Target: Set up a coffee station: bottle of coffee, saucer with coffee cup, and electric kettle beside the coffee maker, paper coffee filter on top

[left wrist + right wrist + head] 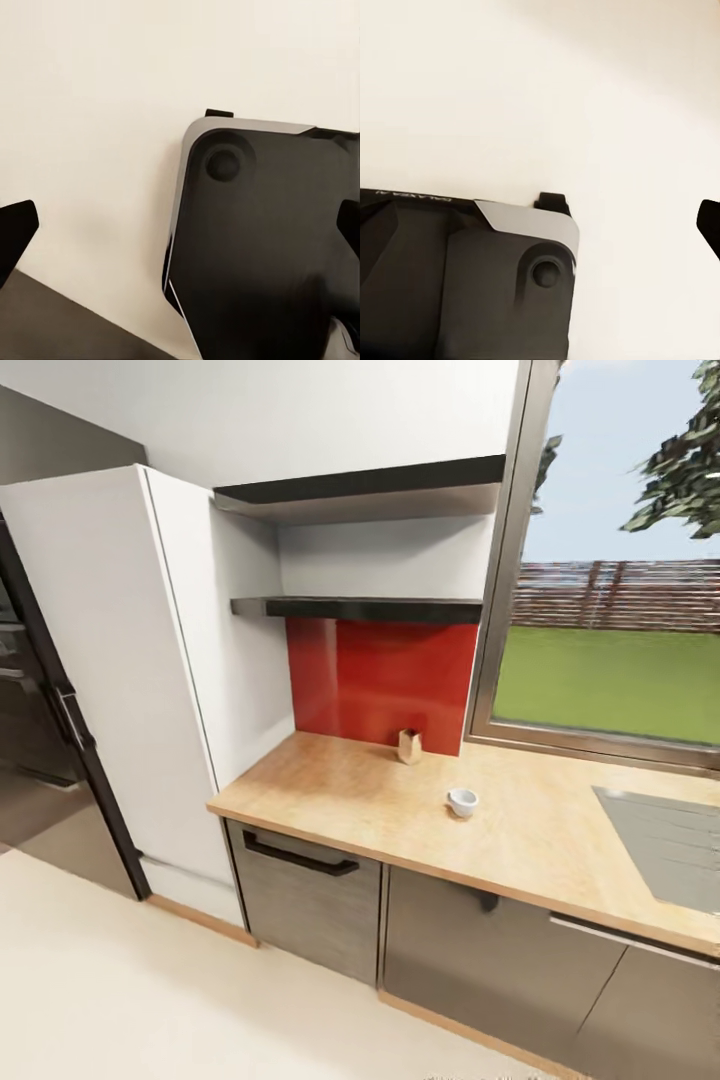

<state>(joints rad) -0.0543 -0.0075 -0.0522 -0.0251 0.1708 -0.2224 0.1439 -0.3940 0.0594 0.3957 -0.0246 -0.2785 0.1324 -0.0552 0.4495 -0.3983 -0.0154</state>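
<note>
**Head view: cup and filter sat on the counter, arms hung down by the base**

Head view looked down across a light wood countertop in the kitchen corner. The coffee cup was a small white bowl-shaped thing, standing upright out on the open wood, a bit toward the front edge. Behind it, right up against the red backsplash, stood a little tan cone-ish item, which looked like the paper coffee filter. The two were near each other but not touching. Two dark shelves hung above the red panel, with a tall white cabinet on one side and a window on the other. A grey sink was set into the counter under the window.

Left wrist view pointed at the cream floor and the robot's black base. The left gripper had its dark fingertips at opposite edges, so spread wide, holding nothing.

Right wrist view showed the same base and floor. Both dark tips of the right gripper poked in at opposite edges, the left one dim against the base, so its jaws stood spread wide.
</note>
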